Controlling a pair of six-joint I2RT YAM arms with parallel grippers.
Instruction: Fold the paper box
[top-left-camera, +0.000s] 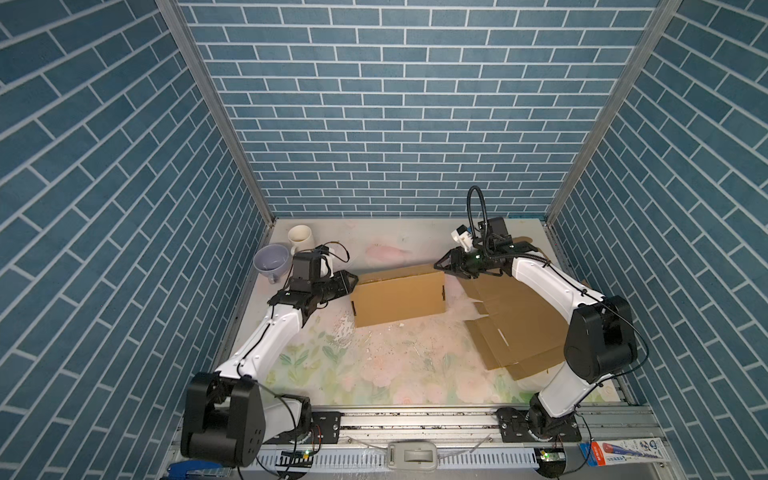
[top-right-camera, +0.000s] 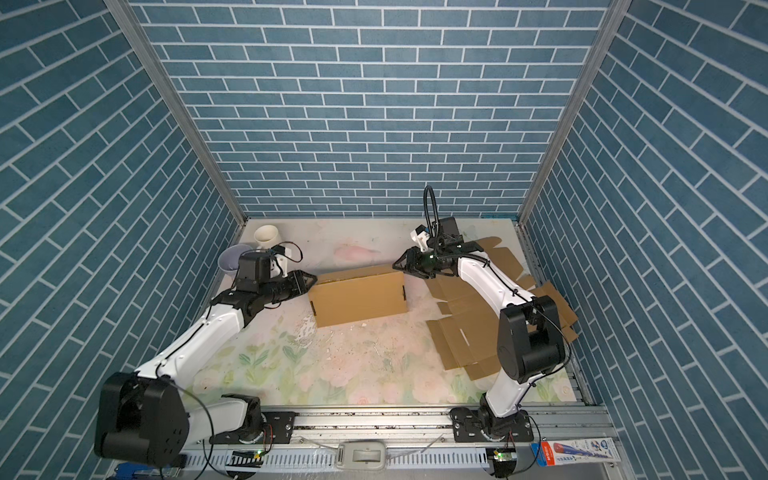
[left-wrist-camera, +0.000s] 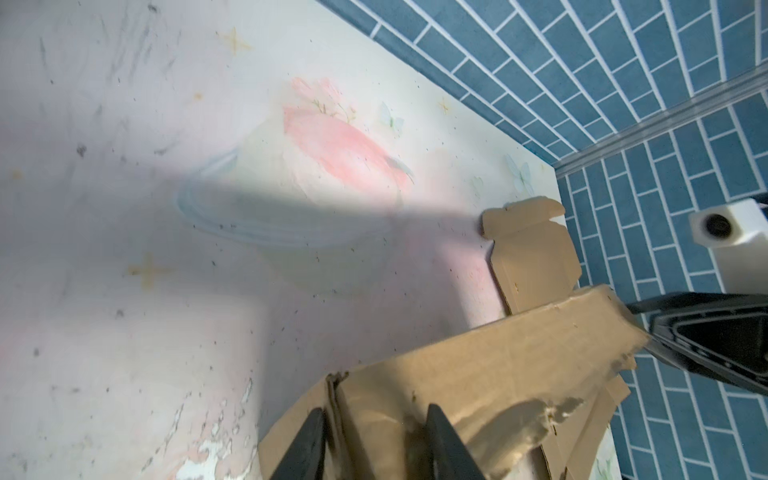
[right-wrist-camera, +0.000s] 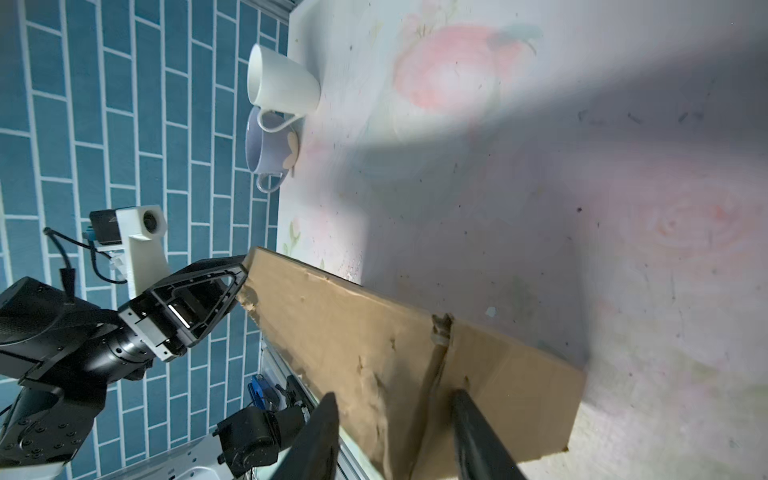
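The paper box (top-left-camera: 399, 300) (top-right-camera: 358, 300) is brown cardboard, half formed, and stands mid-table with its long wall facing front. My left gripper (top-left-camera: 355, 279) (top-right-camera: 314, 281) is at the box's left end. In the left wrist view its jaws (left-wrist-camera: 374, 409) straddle the folded end wall (left-wrist-camera: 478, 365) and stand part open. My right gripper (top-left-camera: 437, 264) (top-right-camera: 395, 264) is at the far right corner. In the right wrist view its fingers (right-wrist-camera: 394, 394) sit on either side of that end's fold (right-wrist-camera: 374, 332), part open.
A white mug (top-left-camera: 300, 237) (right-wrist-camera: 282, 83) and a lilac cup (top-left-camera: 272, 258) (right-wrist-camera: 266, 145) stand at the back left, behind the left arm. Flat cardboard sheets (top-left-camera: 511, 320) (left-wrist-camera: 532, 257) lie along the right side under the right arm. Blue brick walls close in three sides.
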